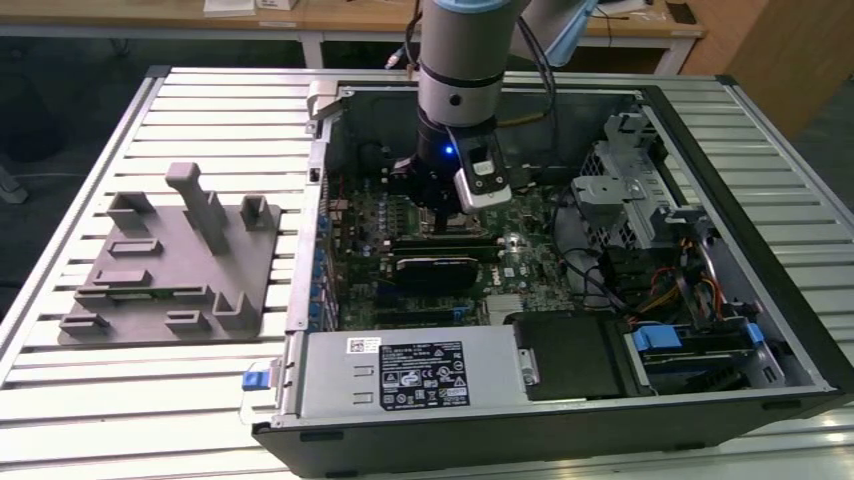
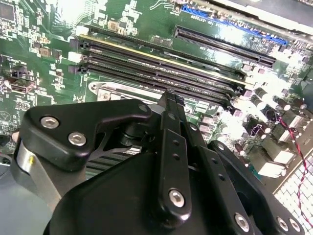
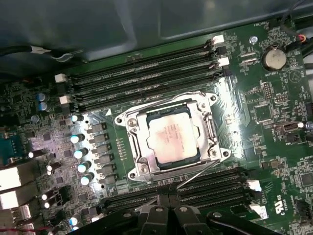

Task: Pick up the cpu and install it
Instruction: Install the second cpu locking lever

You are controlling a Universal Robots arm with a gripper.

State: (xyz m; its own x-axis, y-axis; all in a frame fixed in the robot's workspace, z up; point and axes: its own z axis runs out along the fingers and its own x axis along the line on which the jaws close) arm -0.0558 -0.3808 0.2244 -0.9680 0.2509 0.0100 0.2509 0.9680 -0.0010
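An open computer case [image 1: 747, 250] is laid on its side on a slatted metal worktop [image 1: 80, 380], with the robot arm [image 1: 461, 70] lowered into it over the green motherboard [image 1: 534, 265]. The cpu [image 3: 172, 138], its pale metal top facing up, is seen in the first wrist view seated inside the silver socket frame [image 3: 142, 166], near the middle of the board and flanked on two sides by rows of black memory slots [image 3: 142, 78]. A row of round capacitors [image 3: 80, 152] is lined up just beside the socket, and a coin cell battery [image 3: 274, 58] is set towards one corner of the board.

The hand [image 2: 168, 100] is held above the board near the socket, its black linkages crowding both wrist views and hiding part of the socket in the second wrist view. Its fingertips are pressed together, with nothing gripped between them.

In the exterior view the socket is masked by the arm's wrist and its mounted camera [image 1: 481, 185]. Near the case's front edge are the grey power supply [image 1: 400, 375] and a black drive bay [image 1: 574, 355], with bundled cables [image 1: 667, 290] towards the exterior view's right. A grey plastic fixture [image 1: 174, 265] with upright posts is placed on the worktop beside the case, at the exterior view's left. Wooden desks [image 1: 347, 20] at the far edge are cut off by the frame.
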